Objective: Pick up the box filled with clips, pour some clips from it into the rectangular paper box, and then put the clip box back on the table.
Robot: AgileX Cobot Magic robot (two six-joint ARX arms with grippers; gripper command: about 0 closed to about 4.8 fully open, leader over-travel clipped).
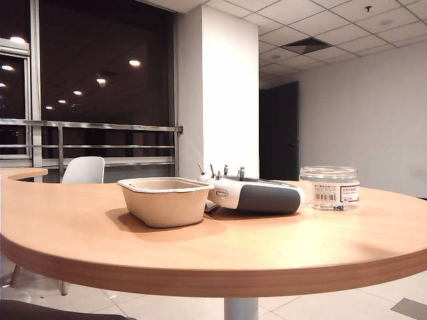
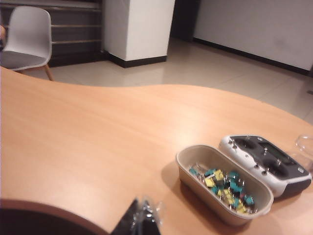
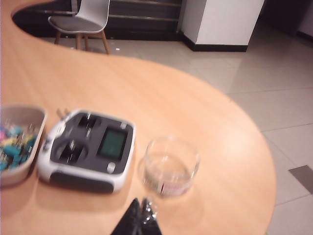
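Standing upright on the table (image 1: 80,220), right of centre in the exterior view: box filled with clips (image 1: 329,188), clear, beside a white-and-grey controller (image 1: 257,196). Left of the controller, touching or nearly so: rectangular paper box (image 1: 167,200), with teal and yellow clips (image 2: 226,188) inside. Left gripper (image 2: 143,221) pressed closed, holding nothing, above the near table edge. Right gripper (image 3: 142,219) likewise closed and empty, raised just short of the jar.

Light-brown wood-grain round table (image 1: 100,227) — on it a beige moulded-pulp rectangular tray (image 2: 193,161) with teal, yellow and green clips (image 2: 226,186), a white-and-grey controller (image 3: 88,147) and a clear round jar (image 3: 171,166) — white barcode label, red-edged sticker.
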